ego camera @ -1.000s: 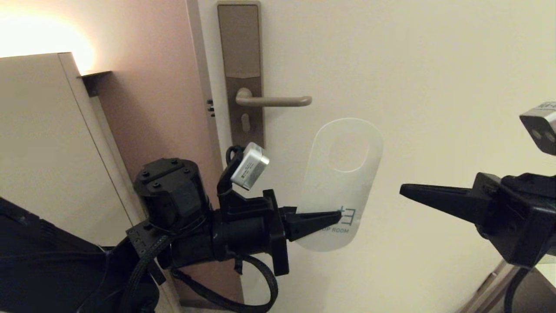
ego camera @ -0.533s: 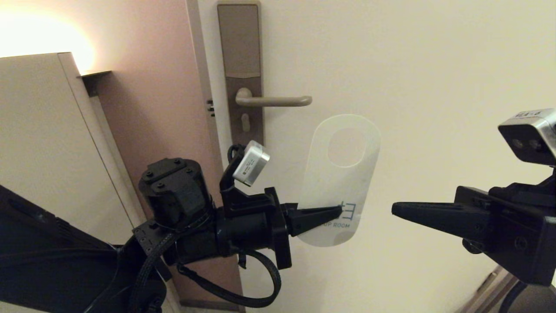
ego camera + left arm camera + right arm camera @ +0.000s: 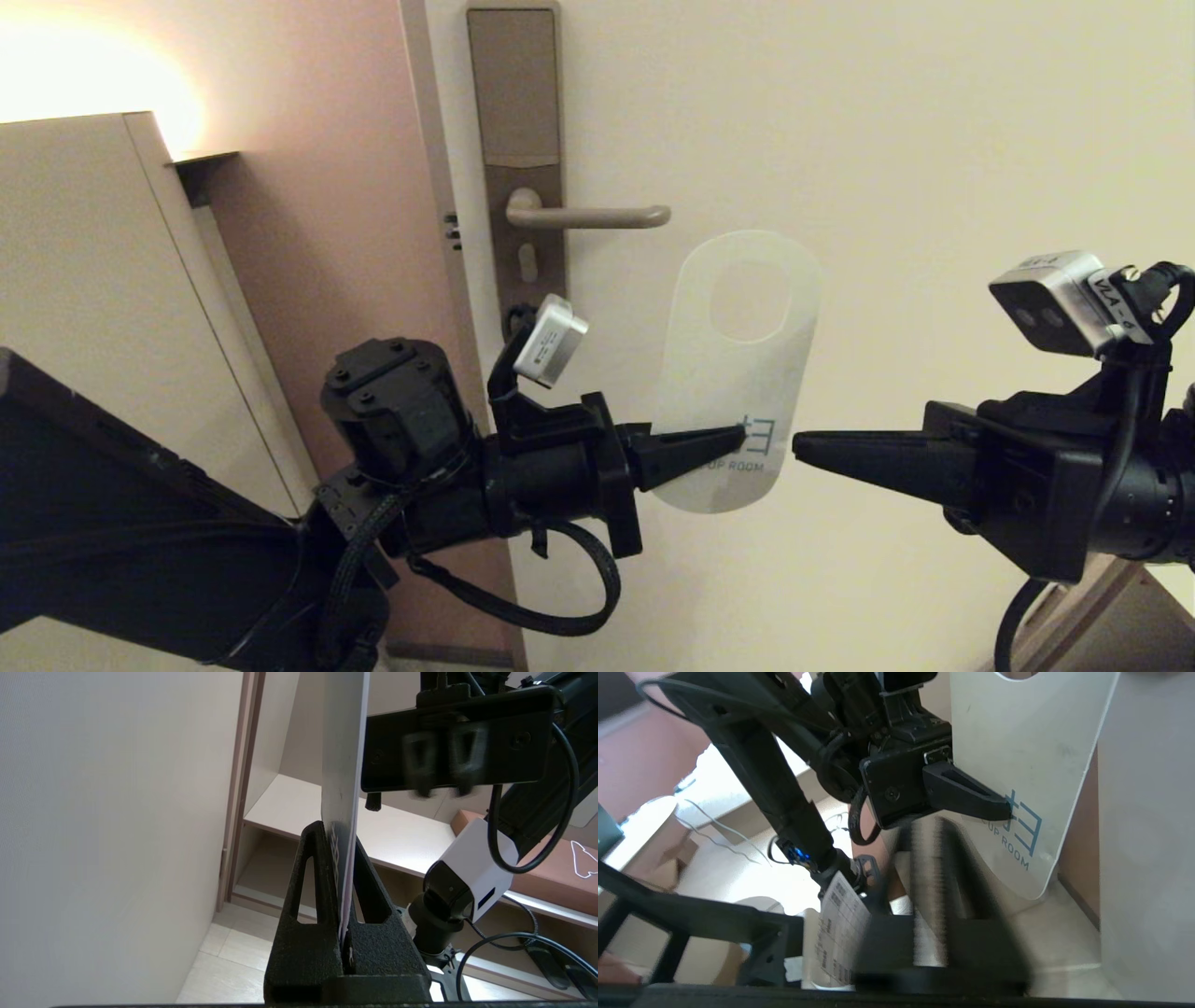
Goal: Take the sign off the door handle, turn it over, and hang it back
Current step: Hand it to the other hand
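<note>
The sign (image 3: 738, 373) is off the door handle (image 3: 588, 217) and is held upright below and to the right of its rounded end, white side with "UP ROOM" facing me. My left gripper (image 3: 738, 437) is shut on the sign's lower part; the left wrist view shows the sign (image 3: 343, 765) edge-on between the closed fingers. My right gripper (image 3: 798, 446) points left at the sign's lower right edge, a short gap away, fingers open with nothing between them. The right wrist view shows the sign (image 3: 1017, 742) close ahead. The other side faces the door.
The handle sits on a tall brown lock plate (image 3: 518, 140) on the cream door (image 3: 934, 140). A beige cabinet (image 3: 93, 280) stands to the left, next to the pink wall. A shelf unit (image 3: 402, 835) lies behind the right arm.
My right gripper has moved left, from well off to the right to just beside the sign. My left gripper has shifted the sign a little.
</note>
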